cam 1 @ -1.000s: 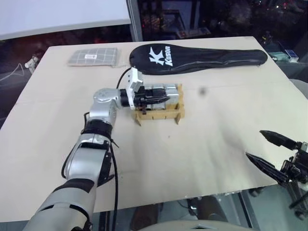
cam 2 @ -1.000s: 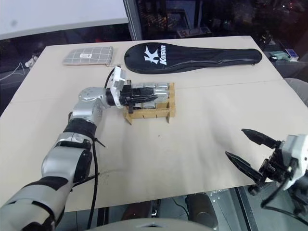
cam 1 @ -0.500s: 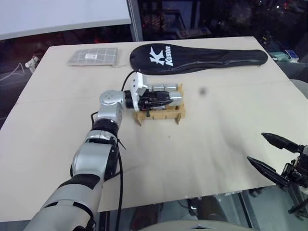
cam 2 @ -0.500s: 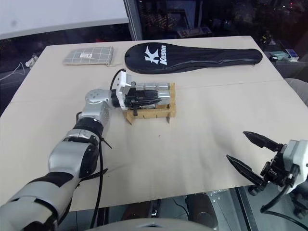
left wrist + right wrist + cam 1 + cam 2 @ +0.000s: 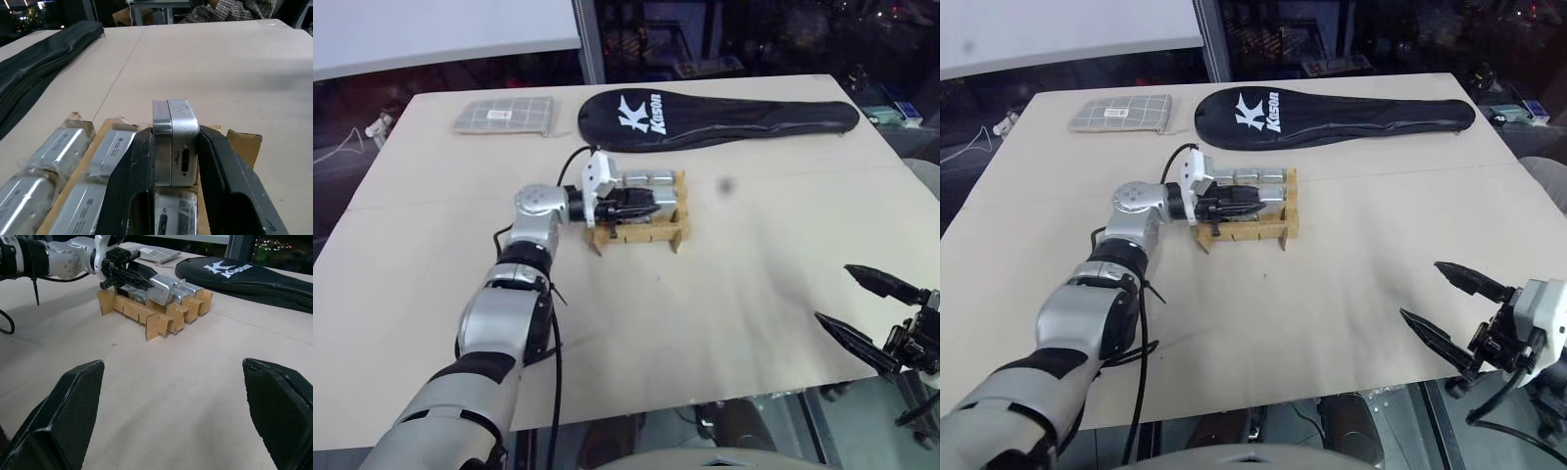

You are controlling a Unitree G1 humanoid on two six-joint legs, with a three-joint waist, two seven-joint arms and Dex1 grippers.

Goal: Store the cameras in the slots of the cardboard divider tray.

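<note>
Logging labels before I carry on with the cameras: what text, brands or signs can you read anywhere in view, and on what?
"Kason", white lettering with a large "K" logo: on the black racket cover.
Small white label on the grey checked pouch: too small to read.
Markings on the wrapped cameras in the cardboard divider tray: too blurred to read.
Camera held in the left pincer: no readable text.

We see a big pale wooden table top (image 5: 724, 294), a long black racket cover with white letters (image 5: 715, 117) near its far edge, a flat grey checked pouch (image 5: 502, 117) beside it, a white table (image 5: 431, 29) behind, a dark room with small lights.
</note>
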